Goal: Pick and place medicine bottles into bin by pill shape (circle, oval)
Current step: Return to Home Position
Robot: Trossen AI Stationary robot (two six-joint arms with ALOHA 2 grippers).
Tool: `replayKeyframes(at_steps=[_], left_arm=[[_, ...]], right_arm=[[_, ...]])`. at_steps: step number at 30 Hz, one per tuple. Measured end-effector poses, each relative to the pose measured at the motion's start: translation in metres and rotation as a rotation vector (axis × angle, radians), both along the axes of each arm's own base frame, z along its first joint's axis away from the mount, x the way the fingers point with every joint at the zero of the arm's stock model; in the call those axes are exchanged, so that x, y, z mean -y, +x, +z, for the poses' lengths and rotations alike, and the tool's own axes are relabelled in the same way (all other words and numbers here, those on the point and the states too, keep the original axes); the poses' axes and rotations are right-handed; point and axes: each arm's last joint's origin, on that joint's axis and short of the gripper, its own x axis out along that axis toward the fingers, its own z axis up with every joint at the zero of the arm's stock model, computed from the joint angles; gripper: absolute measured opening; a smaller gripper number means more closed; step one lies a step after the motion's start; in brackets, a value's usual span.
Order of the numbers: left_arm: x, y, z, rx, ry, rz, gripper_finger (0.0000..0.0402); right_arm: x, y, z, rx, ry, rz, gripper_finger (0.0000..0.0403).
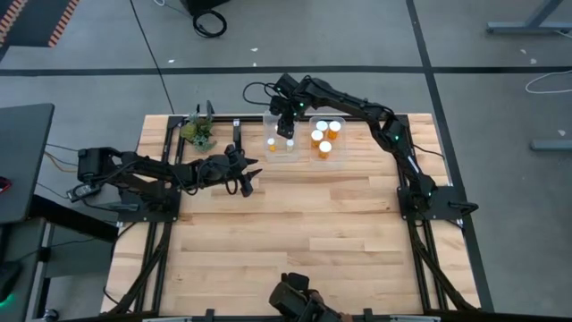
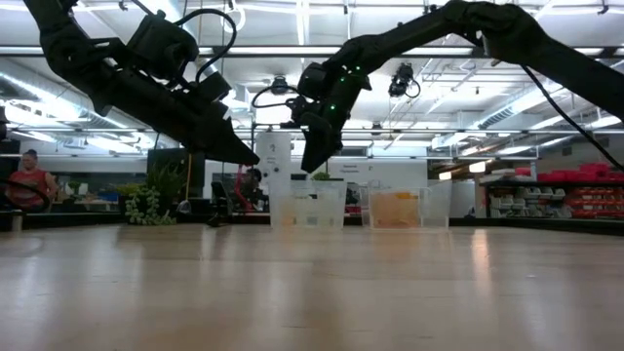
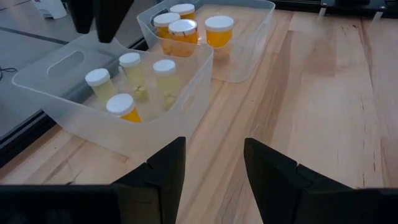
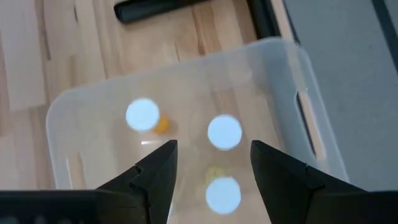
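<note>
Hovering: right jaws spread over bin [image 3: 163,129] | left jaws spread | bottles' [image 3: 165,77] pill shapes unclear

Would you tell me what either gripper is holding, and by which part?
Nothing is held: the right gripper hangs open above the medicine bottles in the left bin, and the left gripper is open, empty.

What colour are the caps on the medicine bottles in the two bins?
White caps on all the medicine bottles; clearest in the left wrist view.
</note>
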Motion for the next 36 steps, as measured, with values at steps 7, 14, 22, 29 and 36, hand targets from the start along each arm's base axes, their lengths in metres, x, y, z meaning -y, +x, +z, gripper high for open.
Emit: replayKeyframes(at_steps=[7, 14, 22, 29, 36], left_arm=[[0.000, 0.000, 0.000, 0.001, -0.004, 0.000, 0.0172], [0.000, 0.000, 0.000, 0.000, -0.005, -0.001, 0.0172], [0.000, 0.000, -0.001, -0.003, -0.008, 0.001, 0.0172], [0.000, 0.000, -0.001, -0.004, -0.009, 0.001, 0.0172], [0.000, 0.000, -0.001, -0.005, -0.007, 0.000, 0.0172]], right_arm=[[-0.005, -0.004, 0.013, 0.011, -0.012, 0.002, 0.0210], [-0.011, -0.014, 0.043, 0.057, -0.047, -0.001, 0.0210], [-0.018, -0.022, 0.062, 0.086, -0.064, 0.002, 0.0210], [-0.021, -0.025, 0.066, 0.079, -0.054, 0.006, 0.0210], [-0.023, -0.027, 0.066, 0.060, -0.039, 0.011, 0.0210]])
